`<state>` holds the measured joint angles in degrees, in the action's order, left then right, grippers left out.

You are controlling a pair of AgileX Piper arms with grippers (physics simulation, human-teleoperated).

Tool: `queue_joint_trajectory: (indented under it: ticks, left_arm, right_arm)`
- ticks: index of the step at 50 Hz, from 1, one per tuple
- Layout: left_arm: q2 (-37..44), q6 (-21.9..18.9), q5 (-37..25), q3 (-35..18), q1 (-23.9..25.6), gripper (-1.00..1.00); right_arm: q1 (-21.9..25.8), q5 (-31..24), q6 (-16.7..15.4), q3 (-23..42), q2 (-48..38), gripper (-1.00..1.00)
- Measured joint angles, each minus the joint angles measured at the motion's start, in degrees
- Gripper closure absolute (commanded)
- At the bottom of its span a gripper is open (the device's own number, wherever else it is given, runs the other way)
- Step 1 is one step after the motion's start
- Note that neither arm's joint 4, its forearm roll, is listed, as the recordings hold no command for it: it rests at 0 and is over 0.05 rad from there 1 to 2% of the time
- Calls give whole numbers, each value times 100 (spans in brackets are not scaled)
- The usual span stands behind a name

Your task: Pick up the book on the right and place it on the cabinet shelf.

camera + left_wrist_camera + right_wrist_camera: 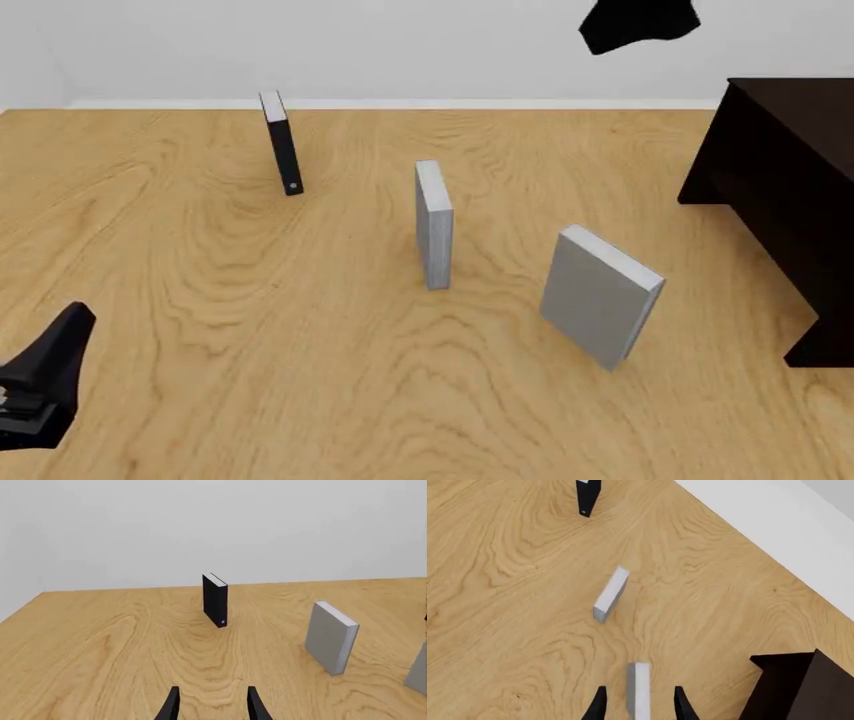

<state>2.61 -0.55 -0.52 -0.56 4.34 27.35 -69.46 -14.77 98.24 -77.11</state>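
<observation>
The book (601,295), thick, light grey and broad, stands upright on the table right of centre. It also shows at the edge of the left wrist view (419,670). In the right wrist view the book (639,695) is seen from above, lined up between the fingertips but far below them. My right gripper (639,706) is open and empty, high above the table; it shows as a black shape (641,22) at the top of the front view. The dark cabinet (787,190) stands at the far right, and in the right wrist view (800,687). My left gripper (212,706) is open and empty, low at the front left (40,390).
A narrower, taller grey book (431,225) stands at mid-table, left of the task book. A thin black book (280,150) stands further back and left. Both show in the left wrist view (330,637) (215,600) and the right wrist view (610,594) (587,495).
</observation>
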Motion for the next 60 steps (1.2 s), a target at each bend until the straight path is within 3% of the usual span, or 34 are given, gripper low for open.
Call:
queue_joint_trajectory:
  ticks: [29,60]
  left_arm:
    - [4,-143,-65,-18,158,-100]
    - [-74,-197,-154,-7,253,-100]
  right_arm:
    - [20,-41,-366,-63,-811,-100]
    - [-475,10,-910,287,-1713,-100]
